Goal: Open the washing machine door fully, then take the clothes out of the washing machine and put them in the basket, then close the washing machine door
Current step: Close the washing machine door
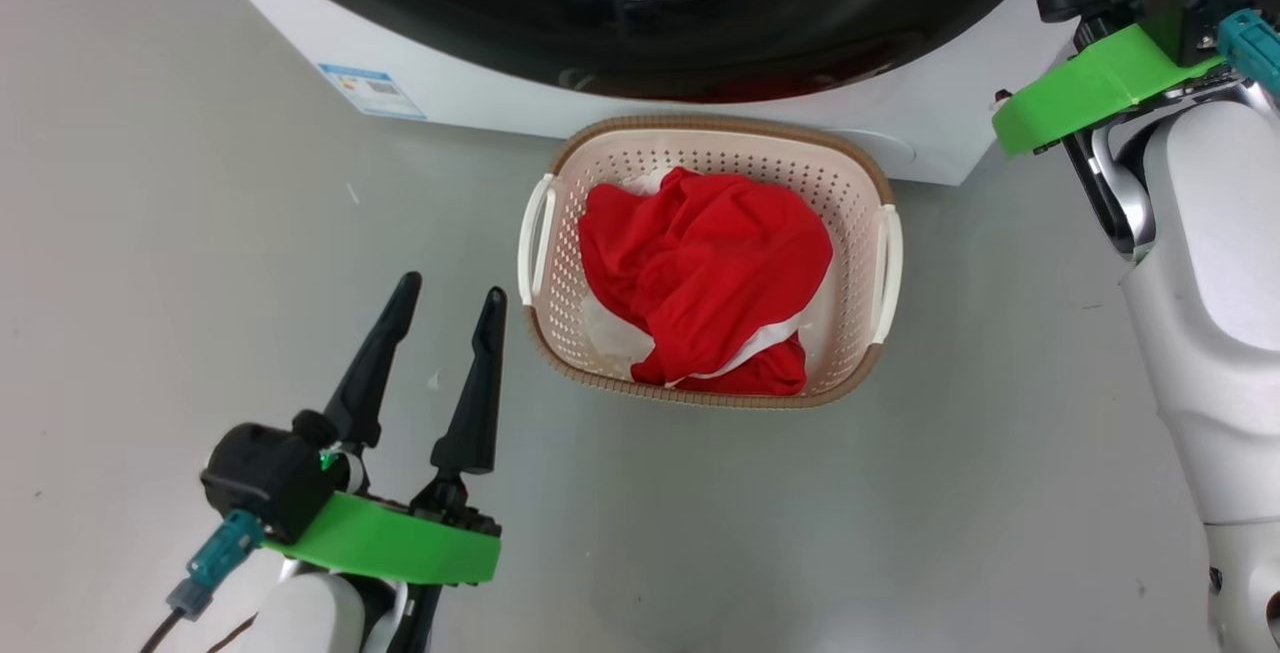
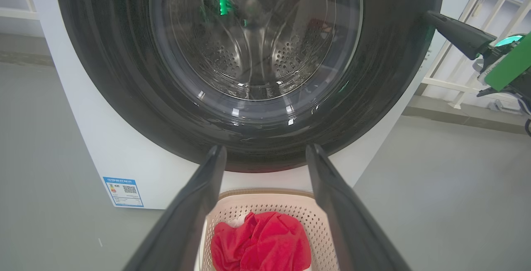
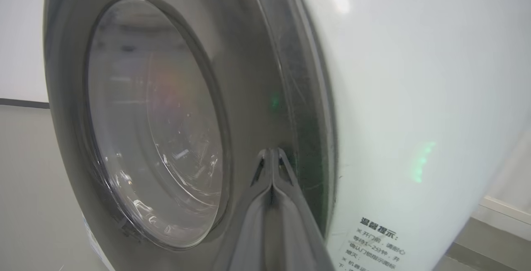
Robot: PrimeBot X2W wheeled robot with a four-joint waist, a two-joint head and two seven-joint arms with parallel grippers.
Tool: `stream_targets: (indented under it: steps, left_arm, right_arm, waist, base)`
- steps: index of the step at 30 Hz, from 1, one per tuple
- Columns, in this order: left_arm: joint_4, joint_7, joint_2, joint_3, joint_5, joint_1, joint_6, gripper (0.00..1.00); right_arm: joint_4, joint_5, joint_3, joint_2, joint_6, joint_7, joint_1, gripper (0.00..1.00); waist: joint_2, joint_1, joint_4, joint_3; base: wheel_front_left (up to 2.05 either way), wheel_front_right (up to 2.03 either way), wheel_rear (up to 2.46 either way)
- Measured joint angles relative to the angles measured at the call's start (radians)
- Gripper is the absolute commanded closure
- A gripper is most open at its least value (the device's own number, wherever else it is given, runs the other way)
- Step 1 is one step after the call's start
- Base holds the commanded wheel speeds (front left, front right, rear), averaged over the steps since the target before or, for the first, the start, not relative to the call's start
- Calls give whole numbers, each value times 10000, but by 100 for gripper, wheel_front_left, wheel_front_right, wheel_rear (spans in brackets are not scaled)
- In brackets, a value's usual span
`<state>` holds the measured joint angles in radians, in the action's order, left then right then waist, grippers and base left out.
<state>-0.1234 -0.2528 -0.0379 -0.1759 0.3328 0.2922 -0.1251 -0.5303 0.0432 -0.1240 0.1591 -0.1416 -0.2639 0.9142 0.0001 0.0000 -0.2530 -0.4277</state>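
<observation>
Clothes (image 1: 700, 263) lie in the basket (image 1: 720, 125), left gripper (image 1: 450, 289) spread and empty: the right gripper (image 3: 271, 155), pinched closed, should push squarely on the door (image 3: 249, 76) rim until it latches

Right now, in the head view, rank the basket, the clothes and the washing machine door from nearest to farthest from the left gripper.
1. basket, its rim just right of the left gripper.
2. clothes, heaped inside it.
3. washing machine door, beyond, at the top.
</observation>
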Motion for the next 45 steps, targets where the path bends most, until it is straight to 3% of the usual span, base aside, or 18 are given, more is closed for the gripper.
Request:
stream_targets:
  steps: [3, 4, 5, 6, 7, 19, 45]
  left_arm:
    - [-35, 0, 0, 46, 31, 0, 0, 0]
    - [-40, 0, 0, 65, 35, 0, 0, 0]
    - [-40, 0, 2, 90, 59, -1, 0, 0]
    - [-44, 0, 0, 117, 90, -1, 0, 0]
    - [-56, 0, 0, 127, 105, -2, 0, 0]
    - [-65, -6, 19, 863, 123, -229, 21, 0]
    - [-777, -10, 17, 1429, -10, -1588, 107, 0]
  right_arm:
    - [222, 17, 186, -46, 31, 0, -231, 100]
    - [313, 79, 224, -59, 69, 0, -354, 76]
    - [403, 130, 236, -94, 71, 2, -503, 58]
    - [491, 167, 230, -146, 71, 2, -682, 25]
    - [577, 184, 217, -209, 71, 2, -888, 0]
    - [1854, 627, 268, -767, 71, 12, -3859, 0]
    - [4065, 890, 2621, -1116, 71, 13, -8306, 0]
  waist:
    - [0, 0, 90, 137]
    - [0, 0, 128, 190]
    - [0, 0, 167, 243]
    - [0, 0, 210, 298]
    - [0, 0, 257, 358]
    - [0, 0, 1027, 1203]
    - [0, 0, 2366, 3660]
  base:
    - [0, 0, 0]
    - [0, 0, 0]
    - [0, 0, 0]
    - [0, 0, 0]
    - [0, 0, 0]
    - [0, 0, 0]
    - [0, 0, 0]
